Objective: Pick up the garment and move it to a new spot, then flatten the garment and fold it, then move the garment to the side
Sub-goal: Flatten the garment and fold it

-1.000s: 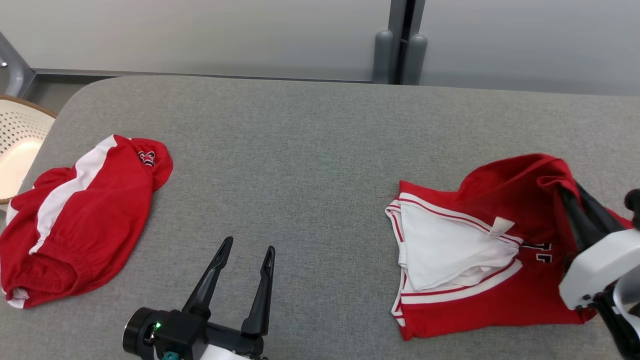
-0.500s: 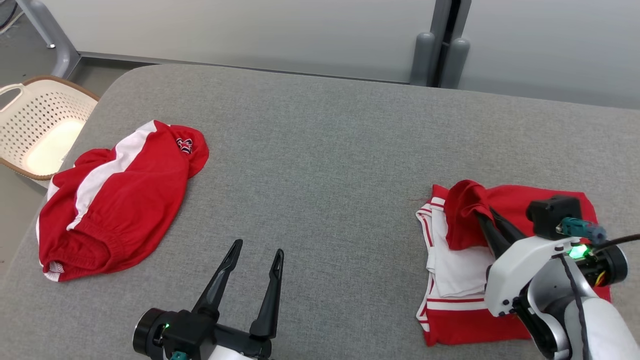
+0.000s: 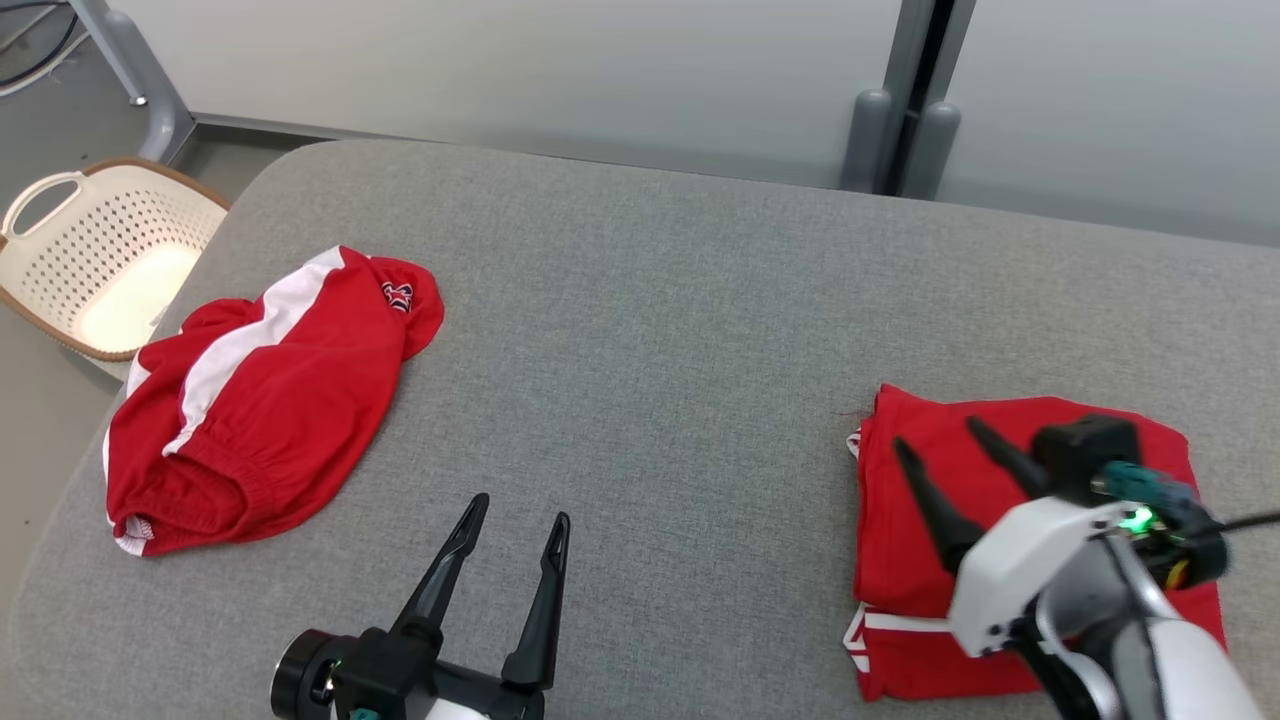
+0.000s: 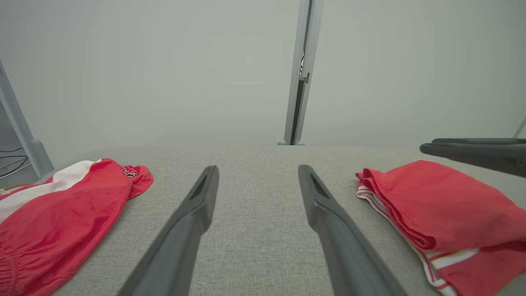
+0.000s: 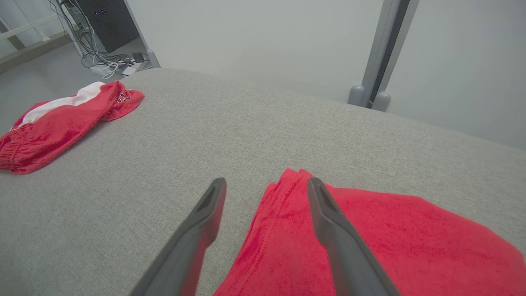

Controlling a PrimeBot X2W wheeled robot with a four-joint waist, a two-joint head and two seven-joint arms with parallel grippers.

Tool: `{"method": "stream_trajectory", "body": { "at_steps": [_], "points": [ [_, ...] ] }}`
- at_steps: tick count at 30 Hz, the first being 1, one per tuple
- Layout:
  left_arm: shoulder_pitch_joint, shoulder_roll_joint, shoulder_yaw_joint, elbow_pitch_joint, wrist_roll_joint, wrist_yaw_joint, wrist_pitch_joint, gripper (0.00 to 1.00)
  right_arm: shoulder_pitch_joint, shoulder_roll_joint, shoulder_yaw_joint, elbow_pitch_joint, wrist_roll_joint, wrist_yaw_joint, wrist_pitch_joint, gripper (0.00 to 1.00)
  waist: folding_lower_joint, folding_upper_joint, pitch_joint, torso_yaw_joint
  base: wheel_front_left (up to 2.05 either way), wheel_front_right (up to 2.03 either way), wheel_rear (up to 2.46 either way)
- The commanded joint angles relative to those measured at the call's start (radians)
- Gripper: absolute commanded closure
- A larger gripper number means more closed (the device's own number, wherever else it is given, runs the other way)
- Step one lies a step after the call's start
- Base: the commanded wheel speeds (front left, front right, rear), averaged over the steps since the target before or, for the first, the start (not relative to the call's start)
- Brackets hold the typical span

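Note:
The garment (image 3: pixel 890 570) is a red jersey with white trim. It lies folded on the right of the grey table (image 3: pixel 650 300), also seen in the left wrist view (image 4: pixel 444 197) and the right wrist view (image 5: pixel 390 238). My right gripper (image 3: pixel 934 433) hovers open just over its left part, fingers spread above the folded edge (image 5: pixel 266 181), with nothing between them. My left gripper (image 3: pixel 521 508) stands open and empty over bare table near the front (image 4: pixel 258 168), well left of the garment.
A second red garment with a white stripe (image 3: pixel 260 390) lies crumpled at the table's left (image 4: pixel 61 205) (image 5: pixel 61 119). A cream perforated basket (image 3: pixel 120 220) stands on the floor past the left edge. A grey post (image 3: pixel 900 110) rises behind the table.
My right gripper has opened and let go of the red flap, which now lies flat over the white inner part. The head camera has shifted. The left gripper holds still.

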Motion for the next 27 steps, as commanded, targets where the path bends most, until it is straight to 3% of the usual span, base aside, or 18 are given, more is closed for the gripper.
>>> {"method": "stream_trajectory", "body": {
  "at_steps": [1,6,11,17,19,23,27],
  "points": [
    [0.012,0.002,0.005,0.003,0.004,0.004,-0.001,0.0,0.022,-0.021,-0.018,-0.04,0.001,-0.002,-0.007,0.0,0.0,-0.0001,-0.012,-0.007,0.0,0.0,0.0],
    [0.03,0.002,0.016,-0.008,0.007,0.011,-0.001,0.0,0.088,-0.066,-0.137,-0.196,-0.015,-0.002,-0.056,0.0,0.0,-0.0001,-0.036,-0.031,0.0,0.0,0.0],
    [0.048,0.002,0.041,-0.014,-0.016,0.017,-0.001,0.0,0.14,-0.114,-0.212,-0.228,-0.031,-0.001,-0.207,0.0,0.0,-0.0001,-0.06,-0.067,0.0,0.0,0.0],
    [0.087,0.001,0.114,-0.026,-0.077,0.048,-0.001,0.0,0.164,-0.123,-0.197,-0.08,-0.082,-0.001,-0.549,0.0,0.0,-0.0001,-0.109,-0.136,0.0,0.0,0.0],
    [0.104,0.0,0.135,-0.029,-0.093,0.058,-0.001,0.0,0.174,-0.096,-0.19,-0.012,-0.088,-0.001,-0.635,0.0,0.0,-0.0001,-0.128,-0.156,0.0,0.0,0.0],
    [0.125,0.0,0.17,-0.046,-0.098,0.072,-0.001,0.0,0.18,-0.063,-0.151,0.085,-0.103,-0.002,-0.681,0.0,0.0,-0.0001,-0.151,-0.188,0.0,0.0,0.0],
    [0.149,0.0,0.205,-0.085,-0.08,0.078,-0.001,0.0,0.2,-0.013,-0.168,0.076,-0.123,-0.002,-0.684,0.0,0.0,-0.0001,-0.166,-0.204,0.0,0.0,0.0]
  ]
}}
